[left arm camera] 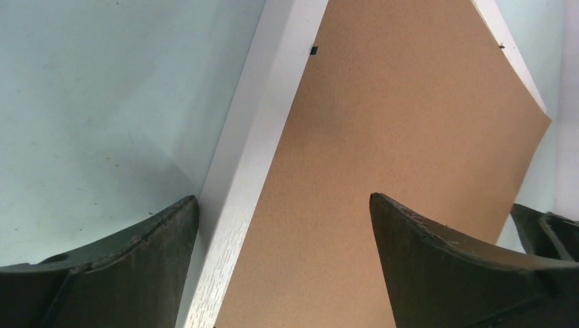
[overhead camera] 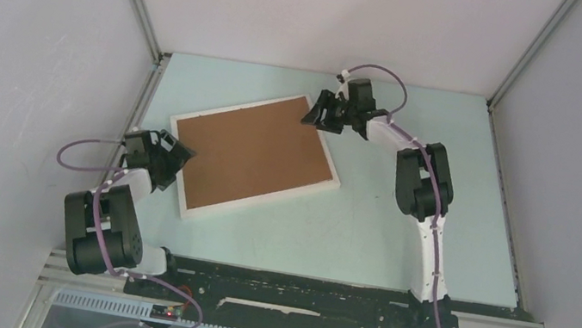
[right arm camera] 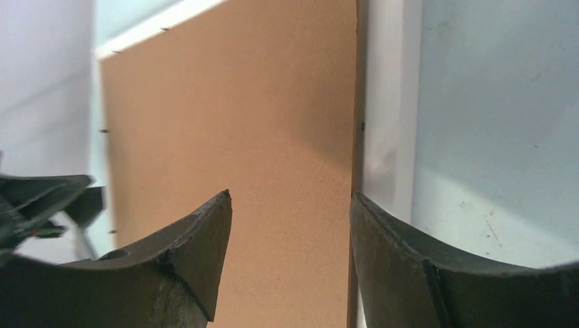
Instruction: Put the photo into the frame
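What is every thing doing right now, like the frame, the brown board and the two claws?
frame, lying flat on the table, back side up.
backing board, sitting in the frame, brown side showing.
left claw, open, at the frame's left side.
right claw, open, at the frame's far right corner.
photo, not in view.

Brown backing board (overhead camera: pixel 250 153), pale table (overhead camera: pixel 372 237)

Backing board (overhead camera: pixel 253 151) matt brown fibreboard; frame (left arm camera: pixel 249 157) smooth white, faint woodgrain; table (overhead camera: pixel 396 249) matt.
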